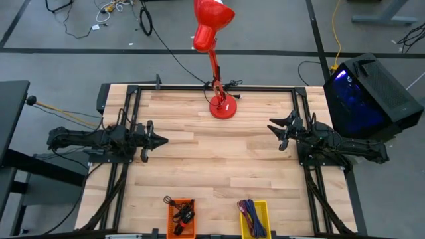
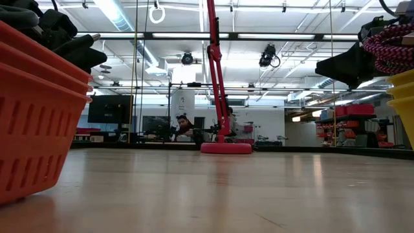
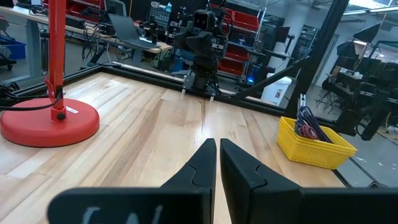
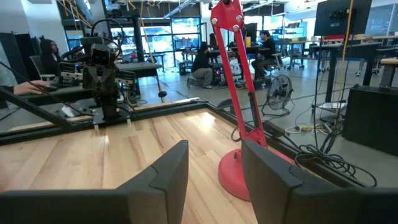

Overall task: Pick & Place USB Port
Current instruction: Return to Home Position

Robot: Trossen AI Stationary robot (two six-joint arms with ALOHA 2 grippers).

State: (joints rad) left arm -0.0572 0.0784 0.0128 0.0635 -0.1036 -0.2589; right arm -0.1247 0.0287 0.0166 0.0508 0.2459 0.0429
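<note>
While no cable is lying loose on the tabletop (image 1: 219, 172), step in hand: we are reading this as the return to home, with the sorting apparently done.
Left gripper (image 1: 159, 139): we are seeing it hovering over its own side of the tabletop, pointing toward the middle. Its fingers (image 3: 202, 165) are all but closed, gripping and touching nothing.
Right gripper (image 1: 277, 135): it is facing the left one from the opposite side, jaws standing clearly apart, carrying nothing.
Black charger cable (image 1: 183, 214): it is lying in the orange bin (image 1: 169, 219), well apart from the left gripper, off to the side away from the red lamp (image 1: 222, 107).
Blue-and-red cable bundle (image 1: 251, 214): it is resting in the yellow bin (image 1: 267, 222), well apart from the right gripper.
Next move: we are judging that both arms need only park clear of bins and lamp; nothing is calling for a grasp.
</note>
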